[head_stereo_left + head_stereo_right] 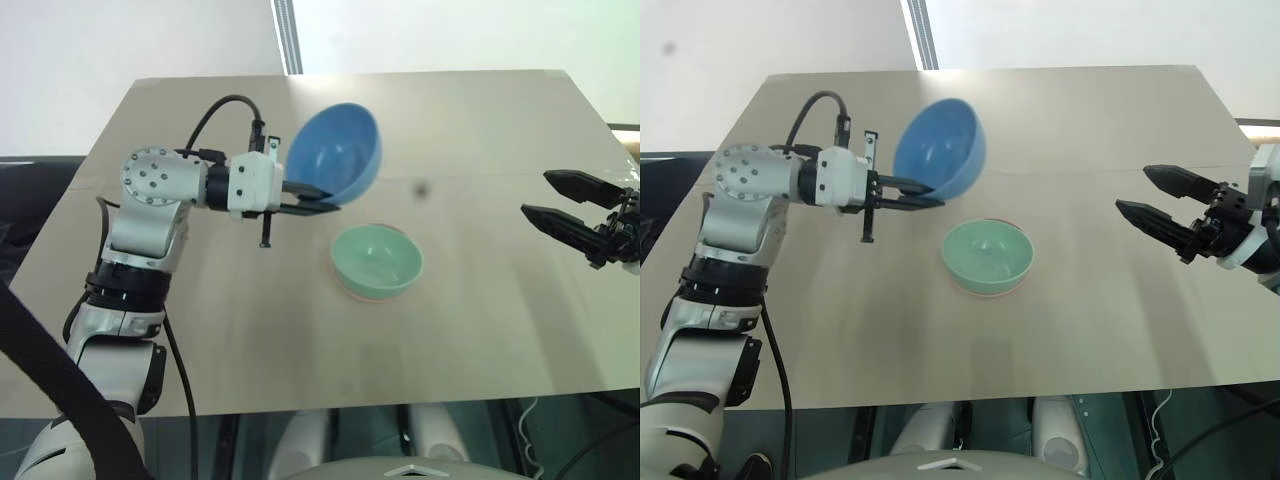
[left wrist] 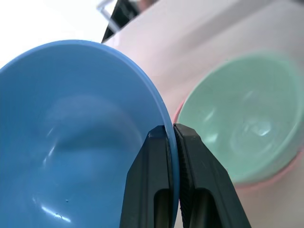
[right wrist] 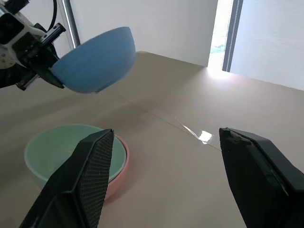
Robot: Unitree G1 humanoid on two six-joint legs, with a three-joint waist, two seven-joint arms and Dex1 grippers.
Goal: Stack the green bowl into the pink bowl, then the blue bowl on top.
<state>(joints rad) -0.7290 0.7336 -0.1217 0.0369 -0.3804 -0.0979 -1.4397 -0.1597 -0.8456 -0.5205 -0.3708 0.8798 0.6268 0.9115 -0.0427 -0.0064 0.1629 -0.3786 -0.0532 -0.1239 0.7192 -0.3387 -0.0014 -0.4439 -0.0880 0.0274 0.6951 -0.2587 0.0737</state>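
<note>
- Left gripper (image 1: 325,198) pinches the rim of the blue bowl (image 1: 338,150), holding it tilted in the air beside the stack.
- Green bowl (image 1: 377,258) sits nested in the pink bowl (image 3: 119,167) on the counter (image 1: 480,330).
- Right gripper (image 1: 1152,205) hovers spread wide, well apart, holding nothing.

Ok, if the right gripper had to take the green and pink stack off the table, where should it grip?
Probably the rim on its own side. The green bowl sits nested in the pink bowl, mouth up, walls smooth and round. The open right gripper could pinch both rims, one finger inside, one outside, as the left gripper holds the blue bowl.
</note>
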